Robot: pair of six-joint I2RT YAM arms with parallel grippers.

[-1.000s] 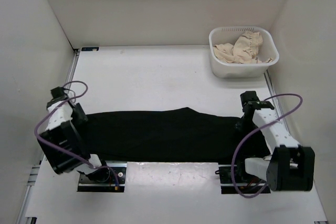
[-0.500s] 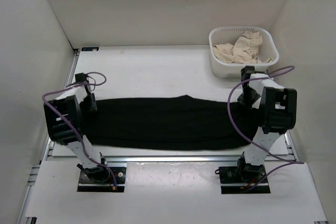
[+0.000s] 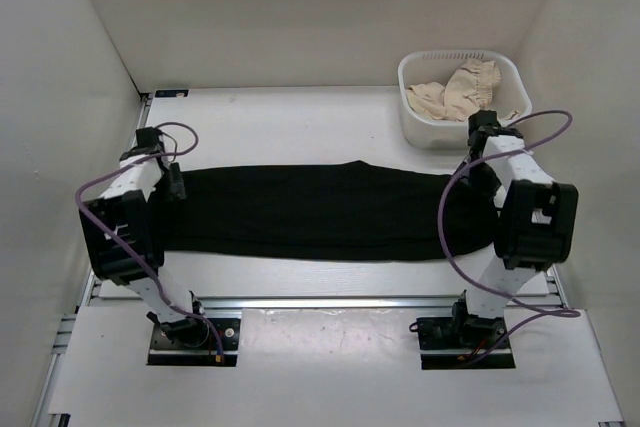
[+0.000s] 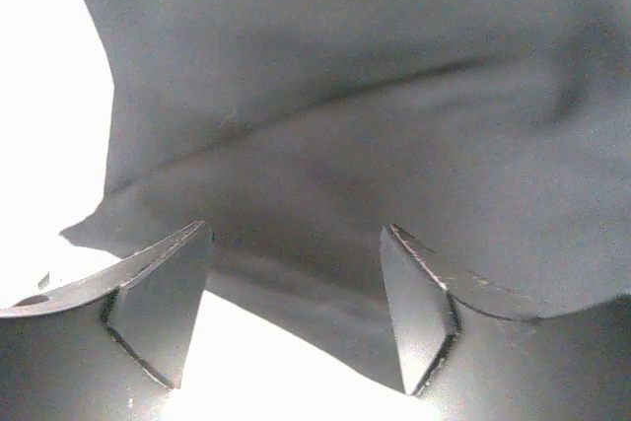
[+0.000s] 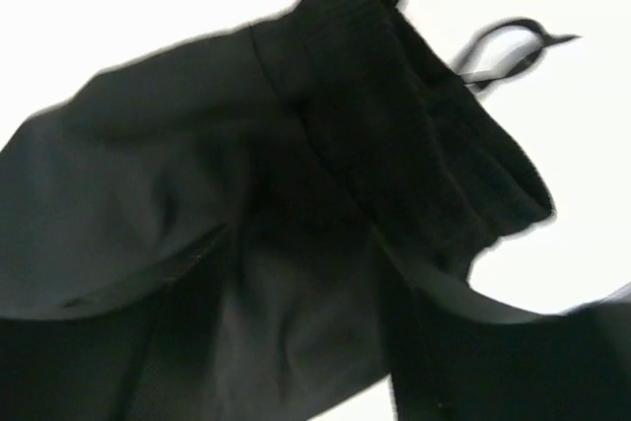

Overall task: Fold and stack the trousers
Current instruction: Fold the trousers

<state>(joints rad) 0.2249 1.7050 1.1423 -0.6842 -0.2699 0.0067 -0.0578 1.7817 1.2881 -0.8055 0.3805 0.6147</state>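
Observation:
The black trousers lie flat in a long band across the middle of the table, legs to the left and waistband to the right. My left gripper is at the leg end. In the left wrist view it is open, its fingers wide apart over the fabric's edge. My right gripper is at the waist end. In the right wrist view it hangs low over the waistband and drawstring, its dark fingers apart with cloth lying between them.
A white basket holding beige cloth stands at the far right, just behind the right gripper. White walls close in the table on the left, right and far sides. The arm bases sit on a metal rail at the near edge.
Both arms have swung away from the near edge toward the far side, carrying the trousers' ends with them. The trousers now lie farther up the table and straighter.

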